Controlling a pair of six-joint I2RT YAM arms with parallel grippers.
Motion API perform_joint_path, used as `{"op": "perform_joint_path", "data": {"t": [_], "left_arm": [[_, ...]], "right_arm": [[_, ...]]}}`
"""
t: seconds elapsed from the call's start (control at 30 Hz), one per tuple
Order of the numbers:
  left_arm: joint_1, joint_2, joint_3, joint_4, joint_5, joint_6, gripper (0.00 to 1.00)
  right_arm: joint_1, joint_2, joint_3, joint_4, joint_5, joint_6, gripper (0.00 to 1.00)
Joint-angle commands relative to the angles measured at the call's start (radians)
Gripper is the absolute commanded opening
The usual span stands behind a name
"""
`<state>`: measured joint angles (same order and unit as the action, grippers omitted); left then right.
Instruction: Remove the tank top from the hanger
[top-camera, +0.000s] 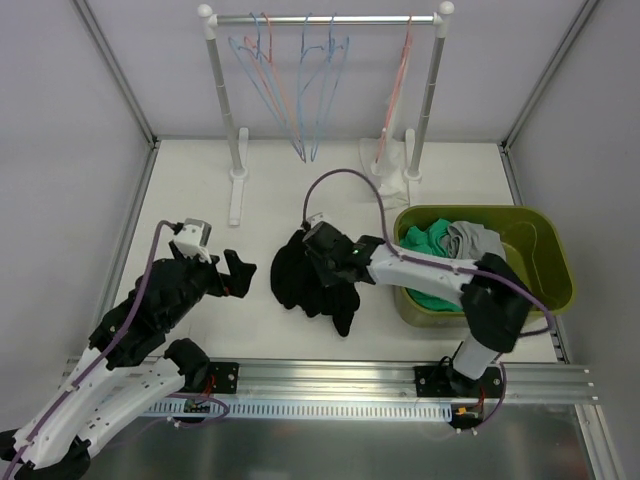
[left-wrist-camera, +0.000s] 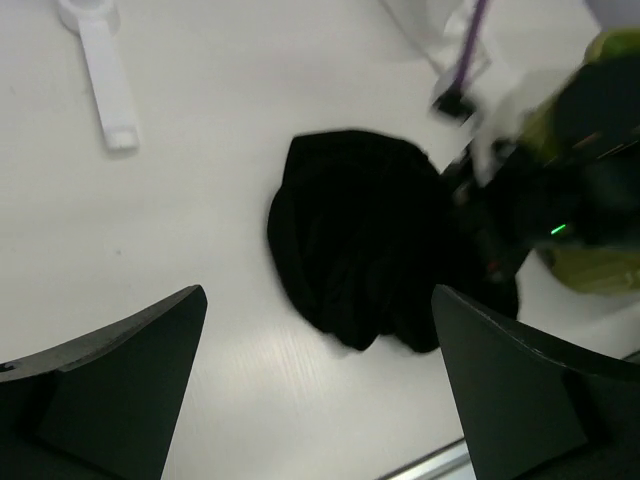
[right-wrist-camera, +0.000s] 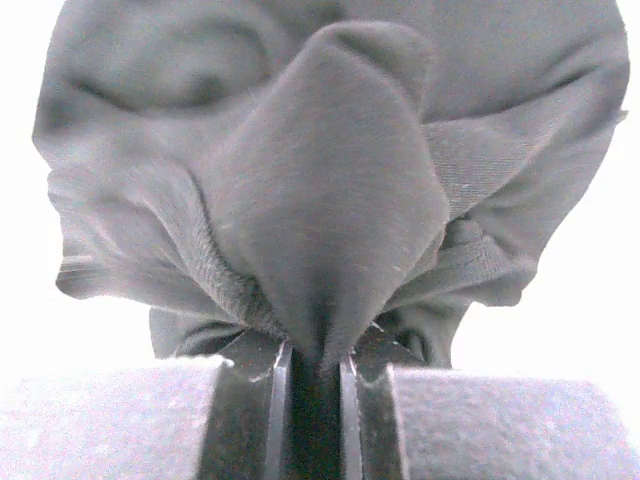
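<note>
Right hand (right-wrist-camera: 315, 365): I am pinching a fold of the top (right-wrist-camera: 330, 190), fingers pressed nearly together.
Left hand (top-camera: 238, 272): I am holding it spread wide just left of the top, touching nothing.
Top: it is lying bunched on the worktop (top-camera: 190, 200), left of the bin (top-camera: 545, 235).
</note>
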<state>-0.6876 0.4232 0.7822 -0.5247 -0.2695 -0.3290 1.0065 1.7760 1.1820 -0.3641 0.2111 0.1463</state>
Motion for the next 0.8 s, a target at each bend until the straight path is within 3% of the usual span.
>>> {"op": "perform_joint_path", "data": {"t": [0.0, 0.23, 0.37, 0.6, 0.77], "left_arm": [[-0.007, 0.005, -0.044, -0.029, 0.084, 0.036, 0.99], [-0.006, -0.001, -0.037, -0.049, 0.026, 0.045, 0.99], [-0.006, -0.018, -0.043, -0.054, 0.012, 0.044, 0.99], [-0.004, -0.026, -0.043, -0.06, 0.004, 0.045, 0.99], [-0.004, -0.021, -0.041, -0.063, 0.007, 0.047, 0.99]], "right_arm": [[-0.023, -0.313, 0.033, 0.01, 0.079, -0.076, 0.0], [-0.101, -0.556, 0.201, -0.234, 0.132, -0.169, 0.0], [-0.135, -0.618, 0.383, -0.376, 0.214, -0.232, 0.0], [-0.351, -0.733, 0.579, -0.578, 0.287, -0.266, 0.0], [-0.518, -0.802, 0.513, -0.653, 0.274, -0.26, 0.0]]}}
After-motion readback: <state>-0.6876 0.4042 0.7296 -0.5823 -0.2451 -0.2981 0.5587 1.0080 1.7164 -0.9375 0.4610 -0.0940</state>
